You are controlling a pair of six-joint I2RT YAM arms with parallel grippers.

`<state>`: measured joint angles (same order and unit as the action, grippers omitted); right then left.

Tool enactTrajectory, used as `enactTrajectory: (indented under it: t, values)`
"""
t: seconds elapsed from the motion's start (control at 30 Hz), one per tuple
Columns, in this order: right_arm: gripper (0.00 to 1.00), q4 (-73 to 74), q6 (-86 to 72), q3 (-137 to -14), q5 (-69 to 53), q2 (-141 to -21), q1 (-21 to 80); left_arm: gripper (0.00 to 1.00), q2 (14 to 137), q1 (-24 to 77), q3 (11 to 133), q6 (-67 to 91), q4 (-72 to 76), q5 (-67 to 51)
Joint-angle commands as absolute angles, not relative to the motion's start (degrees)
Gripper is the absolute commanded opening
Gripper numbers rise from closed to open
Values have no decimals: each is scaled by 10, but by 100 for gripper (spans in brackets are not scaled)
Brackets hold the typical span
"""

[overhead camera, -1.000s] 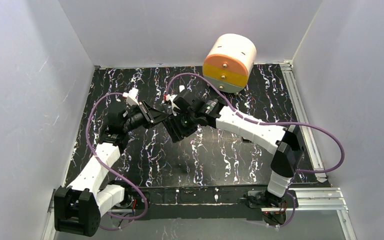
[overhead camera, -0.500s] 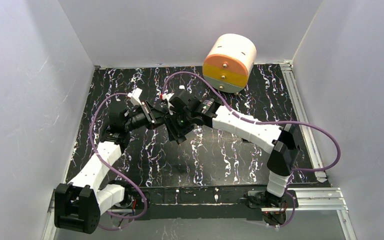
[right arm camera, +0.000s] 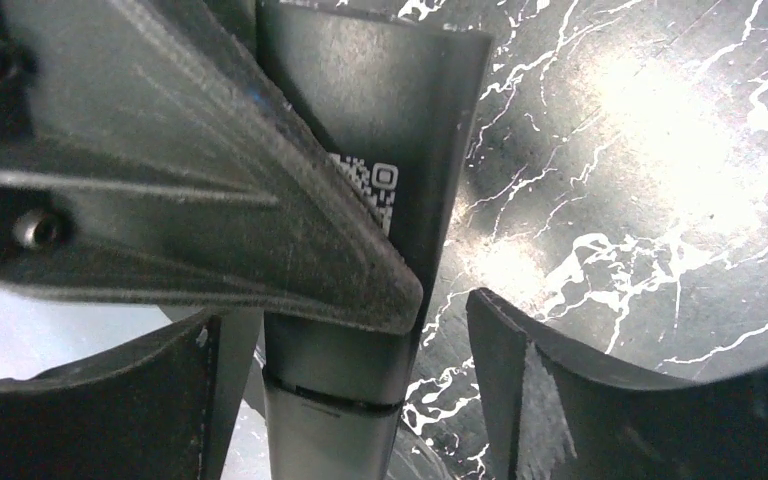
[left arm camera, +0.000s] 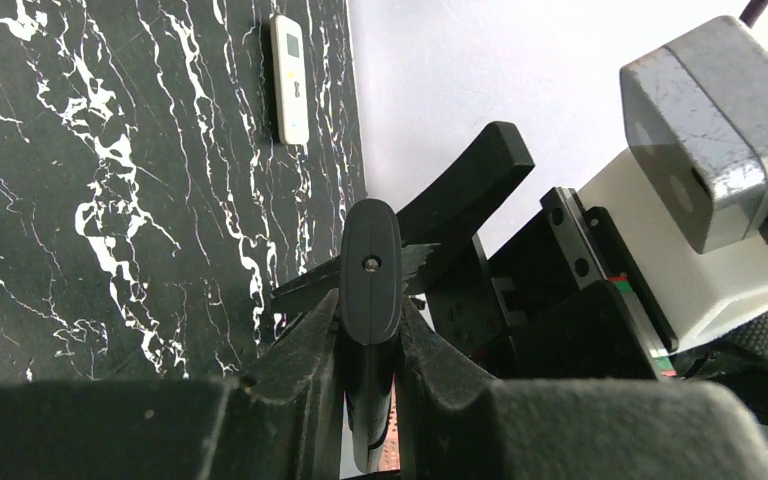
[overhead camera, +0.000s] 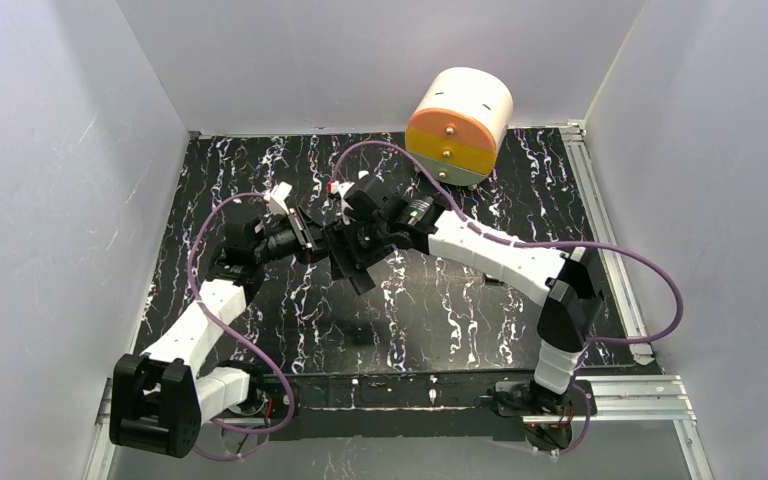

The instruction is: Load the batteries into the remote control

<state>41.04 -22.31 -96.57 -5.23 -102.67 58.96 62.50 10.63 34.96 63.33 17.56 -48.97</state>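
Observation:
My left gripper (overhead camera: 318,242) is shut on a slim black remote (overhead camera: 360,280) and holds it above the middle of the table. In the left wrist view its rounded end (left arm camera: 371,270) sticks out between my fingers (left arm camera: 305,350). My right gripper (overhead camera: 352,252) is open, its jaws on either side of that remote's back (right arm camera: 380,100), which bears a QR label; one finger (right arm camera: 560,400) stands apart from it. A white remote with a small display and buttons (left arm camera: 288,78) lies flat by the wall. No batteries are in view.
A drum-shaped white, orange and yellow drawer box (overhead camera: 460,125) stands at the back right. White walls close in the black marbled table (overhead camera: 440,320) on three sides. A metal rail (overhead camera: 600,230) runs along the right edge.
My left gripper has shifted a little to the right with the black remote, closer into the right gripper. The right wrist has turned slightly. Both still meet over the table's middle.

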Motion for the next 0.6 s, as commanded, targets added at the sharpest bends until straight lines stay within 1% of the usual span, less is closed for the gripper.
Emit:
enactTrajectory:
  t: [0.0,0.2,0.27,0.3,0.4,0.47,0.57]
  values:
    - [86,307,-248,-916,-107,-958,573,0,630,109,347,640,178,-513]
    - [91,167,-316,-799,-164,-881,531,0,632,109,354,648,178,-509]
    - [91,98,-356,-741,-164,-830,516,0,632,109,358,651,178,-507]
    - [91,38,-388,-697,-165,-805,507,0,632,109,359,656,178,-502]
    - [92,-182,-530,-556,-135,-733,496,0,637,109,357,671,189,-495]
    - [93,-228,-575,-503,-91,-704,496,0,637,109,357,684,197,-489]
    - [93,-285,-646,-457,-54,-678,496,0,632,109,357,714,216,-472]
